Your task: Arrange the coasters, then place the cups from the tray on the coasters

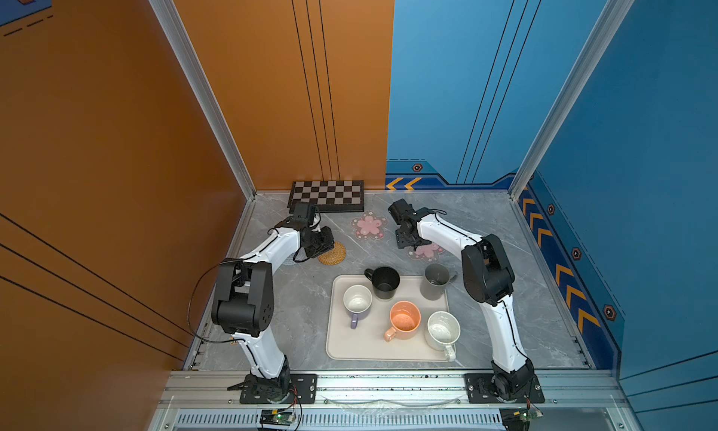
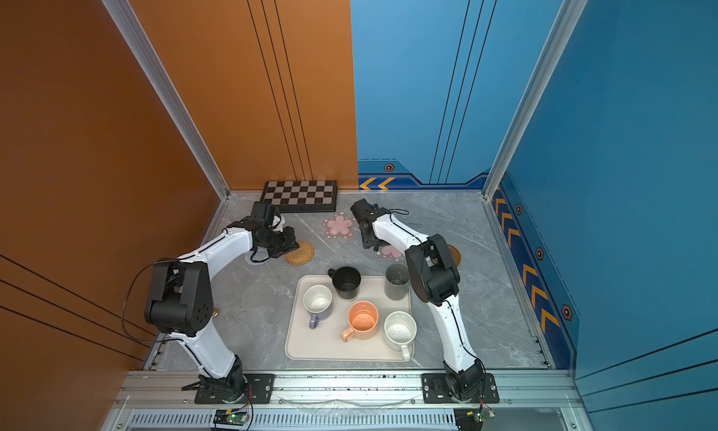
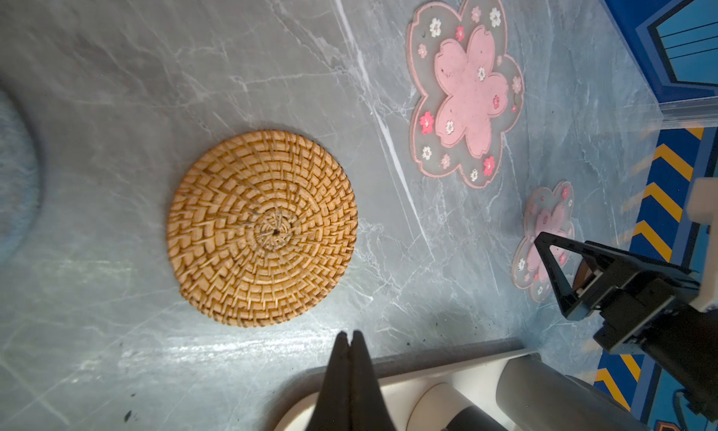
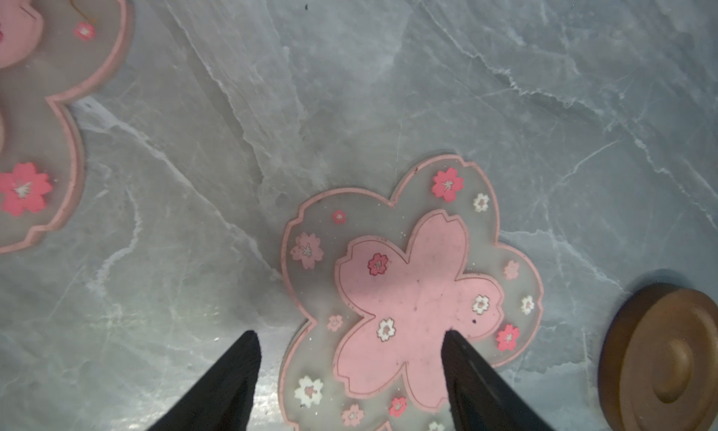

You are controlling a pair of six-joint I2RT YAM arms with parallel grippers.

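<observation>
Reading near to far: your five cups (image 1: pixel 404 320) sit on the tray (image 1: pixel 349 347). Left gripper (image 3: pixel 349 337) pinched shut, empty, just beside the rattan coaster (image 3: pixel 262 227). Right gripper (image 4: pixel 349 334) spread wide, empty, over the nearer pink flower coaster (image 4: pixel 412 304); wooden coaster (image 4: pixel 660 359) near it. Second pink flower coaster (image 1: pixel 369 225) lies farther back, before the checkered board (image 1: pixel 327 195).

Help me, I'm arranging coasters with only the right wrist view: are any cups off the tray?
Observer: No, all five cups stand on the tray.
Operator: Where is the left hand?
Observer: Shut and empty, its tips beside the tan woven coaster.
Operator: Any other coaster hidden from me?
Observer: A pale blue round coaster, partly under the left arm.
</observation>
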